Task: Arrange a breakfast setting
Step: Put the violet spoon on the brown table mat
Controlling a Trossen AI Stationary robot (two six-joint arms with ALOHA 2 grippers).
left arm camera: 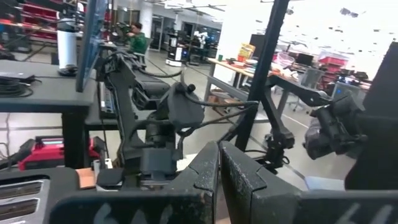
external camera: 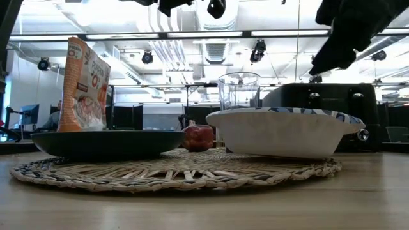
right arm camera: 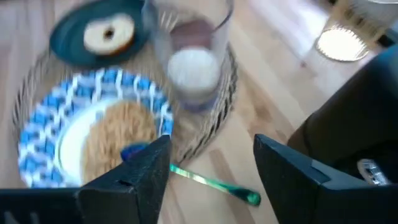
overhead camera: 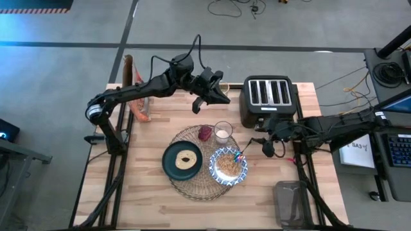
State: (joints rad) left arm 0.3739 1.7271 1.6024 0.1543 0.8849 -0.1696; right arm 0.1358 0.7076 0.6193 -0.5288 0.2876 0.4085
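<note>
A round straw placemat [overhead camera: 192,183] lies mid-table. On it rest a dark teal plate [overhead camera: 173,168] bearing a ring-shaped bread, a blue-and-white bowl [overhead camera: 228,165] of cereal, a clear glass [overhead camera: 223,132] with milk in it, and a red fruit [overhead camera: 205,133]. The green-handled spoon [right arm camera: 211,182] has its head in the bowl and its handle tip in the air. My right gripper [right arm camera: 211,168] hovers open above the handle, touching nothing. My left gripper [overhead camera: 221,97] is shut and empty, high over the table's far side.
A black four-slot toaster [overhead camera: 268,97] stands at the far right, close behind my right arm. A cereal bag [overhead camera: 138,96] stands at the far left edge. A clear lidded container [overhead camera: 292,199] sits at the near right corner. Bare wood lies left of the placemat.
</note>
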